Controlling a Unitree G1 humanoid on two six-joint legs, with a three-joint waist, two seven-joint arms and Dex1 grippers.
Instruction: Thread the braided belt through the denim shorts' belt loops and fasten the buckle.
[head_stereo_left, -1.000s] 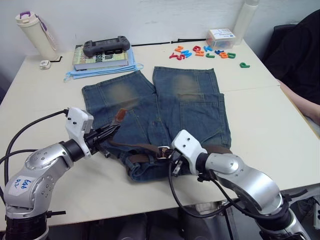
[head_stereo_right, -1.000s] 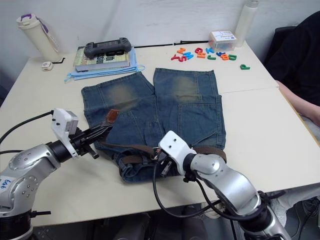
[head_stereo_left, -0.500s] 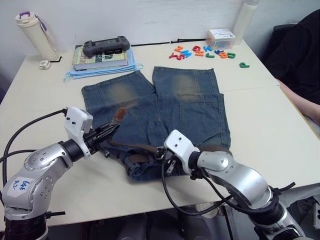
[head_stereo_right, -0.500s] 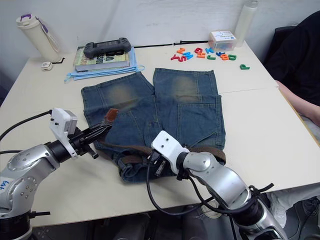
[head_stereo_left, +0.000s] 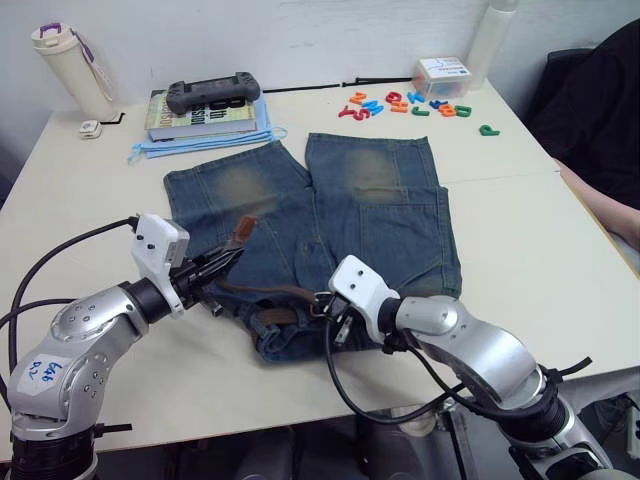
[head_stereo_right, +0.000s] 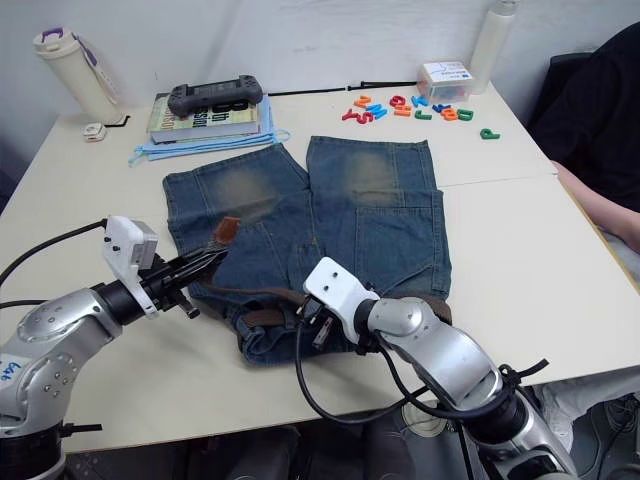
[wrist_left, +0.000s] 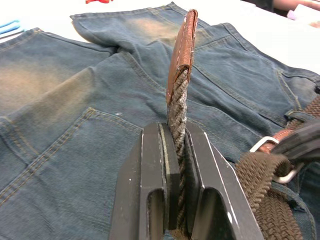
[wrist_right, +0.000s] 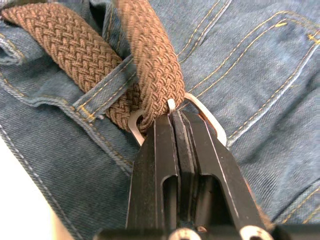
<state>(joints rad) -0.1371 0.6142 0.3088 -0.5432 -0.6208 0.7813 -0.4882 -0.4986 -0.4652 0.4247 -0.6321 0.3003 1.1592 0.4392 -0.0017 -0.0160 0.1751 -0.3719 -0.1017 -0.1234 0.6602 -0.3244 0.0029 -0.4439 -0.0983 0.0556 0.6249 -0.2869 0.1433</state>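
The denim shorts (head_stereo_left: 370, 200) lie flat on the table, waistband toward me. The braided belt (head_stereo_left: 290, 293) runs along the waistband, and in the right wrist view it passes under a belt loop (wrist_right: 102, 87). My left gripper (head_stereo_left: 222, 266) is shut on the belt (wrist_left: 177, 107) just below its tan leather tip (wrist_left: 184, 50), which sticks up over the shorts' left leg. My right gripper (head_stereo_left: 330, 308) is at the middle of the waistband. It is shut on the silver buckle (wrist_right: 205, 117), with the belt's free strap passing through the frame.
A book with a black game controller (head_stereo_left: 212, 93) on it lies at the back left beside a cream bottle (head_stereo_left: 70, 70). Coloured letters (head_stereo_left: 405, 104) and a white box (head_stereo_left: 443, 75) sit at the back right. A person's arm (head_stereo_left: 600, 205) rests at the right edge.
My right gripper has shifted a little to the left along the waistband with the buckle. My left gripper holds the belt end almost where it was.
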